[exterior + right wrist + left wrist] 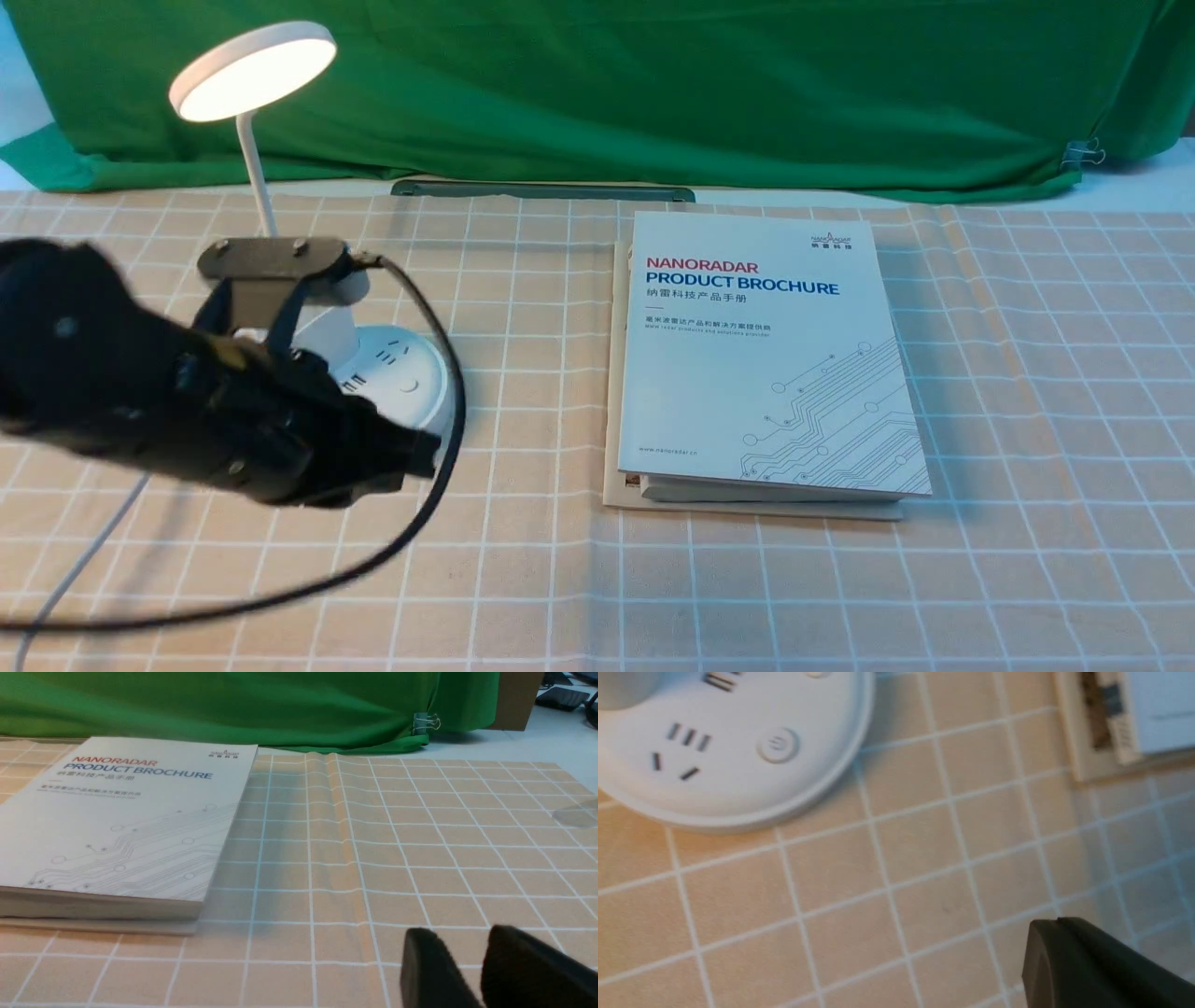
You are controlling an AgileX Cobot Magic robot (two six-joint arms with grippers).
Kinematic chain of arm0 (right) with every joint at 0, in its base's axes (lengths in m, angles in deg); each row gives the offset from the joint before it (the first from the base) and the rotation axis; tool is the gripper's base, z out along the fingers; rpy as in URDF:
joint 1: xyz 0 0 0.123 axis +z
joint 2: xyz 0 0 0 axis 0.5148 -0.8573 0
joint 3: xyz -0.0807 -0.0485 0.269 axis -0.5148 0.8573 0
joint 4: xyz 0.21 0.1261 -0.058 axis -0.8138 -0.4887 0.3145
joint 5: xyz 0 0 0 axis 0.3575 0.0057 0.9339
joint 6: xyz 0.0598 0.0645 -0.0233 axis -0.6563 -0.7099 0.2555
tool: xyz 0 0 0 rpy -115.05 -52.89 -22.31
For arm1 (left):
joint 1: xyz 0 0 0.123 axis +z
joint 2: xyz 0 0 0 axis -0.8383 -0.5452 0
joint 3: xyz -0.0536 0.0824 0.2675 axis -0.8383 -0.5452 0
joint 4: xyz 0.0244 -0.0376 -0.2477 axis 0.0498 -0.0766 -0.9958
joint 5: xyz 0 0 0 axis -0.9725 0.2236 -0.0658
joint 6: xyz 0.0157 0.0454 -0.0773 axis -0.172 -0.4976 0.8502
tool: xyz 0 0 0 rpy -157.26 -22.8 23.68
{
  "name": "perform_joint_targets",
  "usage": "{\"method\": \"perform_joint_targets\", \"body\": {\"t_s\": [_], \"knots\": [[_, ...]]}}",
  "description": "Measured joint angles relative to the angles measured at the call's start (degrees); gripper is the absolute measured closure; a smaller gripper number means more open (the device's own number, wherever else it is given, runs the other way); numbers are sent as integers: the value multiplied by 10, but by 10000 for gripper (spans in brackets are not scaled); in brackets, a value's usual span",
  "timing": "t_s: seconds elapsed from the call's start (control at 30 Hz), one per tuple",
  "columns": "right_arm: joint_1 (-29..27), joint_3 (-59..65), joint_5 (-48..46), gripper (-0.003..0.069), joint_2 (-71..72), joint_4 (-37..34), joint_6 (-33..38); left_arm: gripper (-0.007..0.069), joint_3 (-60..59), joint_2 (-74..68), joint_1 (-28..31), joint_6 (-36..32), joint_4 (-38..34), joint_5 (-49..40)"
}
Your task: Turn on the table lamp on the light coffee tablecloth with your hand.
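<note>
The white table lamp stands at the far left on the light coffee tablecloth (840,579). Its disc head (252,70) glows. Its round base (397,373) with sockets also shows in the left wrist view (738,774), with a round power button (777,745). My left gripper (420,459) is shut and empty. It hovers just in front of the base, and its tip (1057,921) is apart from the button. My right gripper (460,935) is slightly open and empty, low over bare cloth; it is out of the front view.
A white brochure (766,355) lies on a tan booklet mid-table, right of the lamp, and shows in the right wrist view (121,821). The lamp's white cord (84,560) and my arm's black cable (439,485) trail at the front left. A green backdrop (653,84) hangs behind.
</note>
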State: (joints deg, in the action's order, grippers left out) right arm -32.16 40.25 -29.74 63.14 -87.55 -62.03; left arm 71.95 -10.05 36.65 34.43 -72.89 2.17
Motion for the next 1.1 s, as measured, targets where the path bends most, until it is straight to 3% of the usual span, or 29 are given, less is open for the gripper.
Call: {"method": "perform_joint_targets", "body": {"t_s": [0.07,0.3,0.5,0.73,0.83,1.0,1.1], "knots": [[0,0,0,418,0,0,0,624,-46,80,0,-43,-41,29],[0,0,0,418,0,0,0,624,-140,257,0,-58,-55,169],[0,0,0,418,0,0,0,624,-155,321,0,-60,-44,191],[0,0,0,418,0,0,0,624,-201,388,0,-60,84,247],[0,0,0,418,0,0,0,624,-269,469,5,-49,180,304],[0,0,0,418,0,0,0,624,-374,608,75,54,238,374],[0,0,0,418,0,0,0,624,-421,672,123,78,247,377]]}}
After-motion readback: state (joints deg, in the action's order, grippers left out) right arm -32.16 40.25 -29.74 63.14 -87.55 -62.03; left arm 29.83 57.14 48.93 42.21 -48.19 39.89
